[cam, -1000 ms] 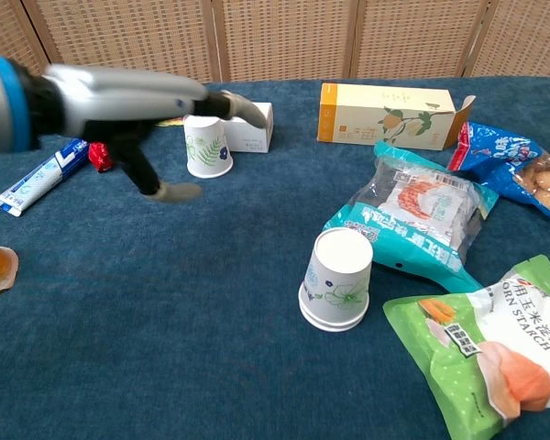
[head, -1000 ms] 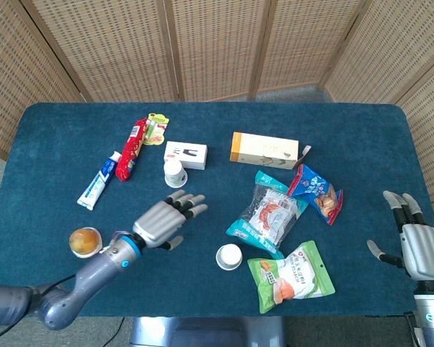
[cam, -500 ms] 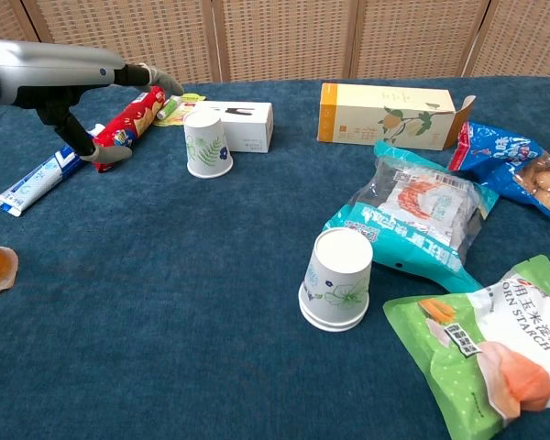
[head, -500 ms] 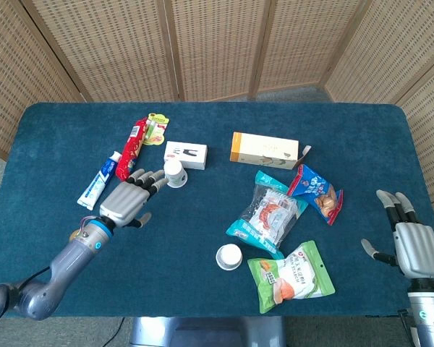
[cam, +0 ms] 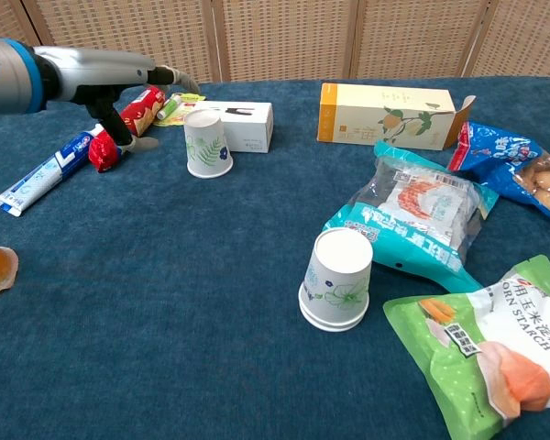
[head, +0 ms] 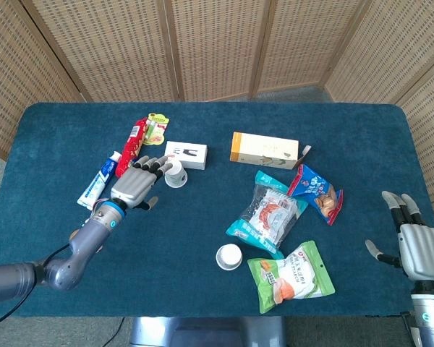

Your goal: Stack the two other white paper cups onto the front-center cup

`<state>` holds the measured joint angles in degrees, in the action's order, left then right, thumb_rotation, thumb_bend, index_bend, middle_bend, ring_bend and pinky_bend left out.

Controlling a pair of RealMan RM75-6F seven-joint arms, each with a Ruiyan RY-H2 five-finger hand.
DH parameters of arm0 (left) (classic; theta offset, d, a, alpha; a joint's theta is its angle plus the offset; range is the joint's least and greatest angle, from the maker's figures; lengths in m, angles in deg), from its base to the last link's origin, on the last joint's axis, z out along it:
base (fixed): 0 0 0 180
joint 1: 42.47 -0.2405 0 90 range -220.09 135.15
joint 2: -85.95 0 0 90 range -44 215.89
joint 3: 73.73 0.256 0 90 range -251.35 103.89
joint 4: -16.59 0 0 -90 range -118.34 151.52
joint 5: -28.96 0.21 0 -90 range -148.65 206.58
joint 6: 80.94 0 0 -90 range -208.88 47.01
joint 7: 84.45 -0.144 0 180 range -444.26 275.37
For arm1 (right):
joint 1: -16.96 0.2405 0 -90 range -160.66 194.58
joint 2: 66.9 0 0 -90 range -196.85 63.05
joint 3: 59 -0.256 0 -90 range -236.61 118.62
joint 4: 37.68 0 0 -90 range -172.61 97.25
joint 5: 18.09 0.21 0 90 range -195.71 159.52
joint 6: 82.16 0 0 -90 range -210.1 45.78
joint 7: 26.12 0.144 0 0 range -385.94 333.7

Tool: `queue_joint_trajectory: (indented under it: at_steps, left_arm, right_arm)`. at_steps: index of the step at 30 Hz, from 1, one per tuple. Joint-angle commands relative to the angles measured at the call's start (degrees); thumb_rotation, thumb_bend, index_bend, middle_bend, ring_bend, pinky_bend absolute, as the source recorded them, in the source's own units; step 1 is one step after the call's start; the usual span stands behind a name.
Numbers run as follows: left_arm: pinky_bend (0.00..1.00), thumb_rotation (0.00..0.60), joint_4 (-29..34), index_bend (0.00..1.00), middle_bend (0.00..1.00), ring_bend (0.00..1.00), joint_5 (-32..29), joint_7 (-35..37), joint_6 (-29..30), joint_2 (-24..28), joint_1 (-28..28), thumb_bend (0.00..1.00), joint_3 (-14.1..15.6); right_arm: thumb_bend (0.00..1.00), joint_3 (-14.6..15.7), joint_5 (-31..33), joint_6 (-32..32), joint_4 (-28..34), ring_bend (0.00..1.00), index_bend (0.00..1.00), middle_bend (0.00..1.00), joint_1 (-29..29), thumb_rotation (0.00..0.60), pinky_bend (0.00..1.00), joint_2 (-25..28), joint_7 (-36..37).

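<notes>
- Left robot hand (head: pixel 136 185) hovers with fingers spread, holding nothing, just left of the far cup (head: pixel 174 172); right robot hand (head: pixel 422 247) rests spread at the desk's (head: pixel 58 130) right edge
- Step in hand, as I judge it: reaching for the far cup, which stands upside down beside a white box (head: pixel 186 155)
- Next it likely must close around that cup and carry it to the front-center cup (cam: pixel 336 280)
- Cups visible: two separate stands; the near one seems already doubled at its rim
</notes>
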<state>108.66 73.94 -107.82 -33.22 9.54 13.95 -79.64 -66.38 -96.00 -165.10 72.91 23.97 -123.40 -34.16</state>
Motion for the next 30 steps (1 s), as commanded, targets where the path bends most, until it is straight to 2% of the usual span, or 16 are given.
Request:
queue_joint_trajectory:
  at_steps: [1,8,16,25,27,30]
  left_arm:
    - [0.00,0.600,-4.27,0.00,0.00,0.00,-1.36,0.33,-2.02,-2.96,1.57,0.46,-1.02]
    - [0.00,0.600,-12.20,0.00,0.00,0.00,-3.56,0.44,-5.76,-7.74,4.79,0.46,-2.71]
    - [0.03,0.600,-19.82,0.00,0.00,0.00,-5.83,0.56,-9.73,-12.74,7.69,0.46,-3.15]
    - [0.26,0.600,-23.71,0.03,0.00,0.01,-5.54,1.12,-9.19,-15.43,8.12,0.46,-3.19]
    - [0.33,0.600,-24.21,0.07,0.01,0.07,-5.38,1.08,-8.78,-15.75,7.96,0.46,-3.11]
    - [0.43,0.600,-24.88,0.14,0.08,0.19,-5.62,0.72,-8.31,-16.10,7.79,0.46,-2.97]
  right_arm:
    - [0.28,-0.03,0.30,-0.12,0.01,0.00,0.00,0.13,-0.14,0.542,0.41,0.11,-0.01]
    - [0.28,-0.04,0.89,-0.89,0.27,0.00,0.00,0.13,-0.80,0.542,0.41,0.45,-0.03]
    - [0.28,0.03,1.24,-2.56,0.79,0.00,0.00,0.13,-2.12,0.542,0.41,1.27,0.34]
    - [0.28,-0.04,1.57,-3.57,1.08,0.00,0.00,0.13,-3.20,0.542,0.41,2.05,1.64]
    - [0.28,-0.14,1.63,-3.79,1.13,0.00,0.00,0.13,-3.36,0.542,0.41,2.16,1.86]
    - [0.28,-0.32,1.76,-4.09,1.17,0.00,0.00,0.13,-3.56,0.539,0.41,2.33,2.15]
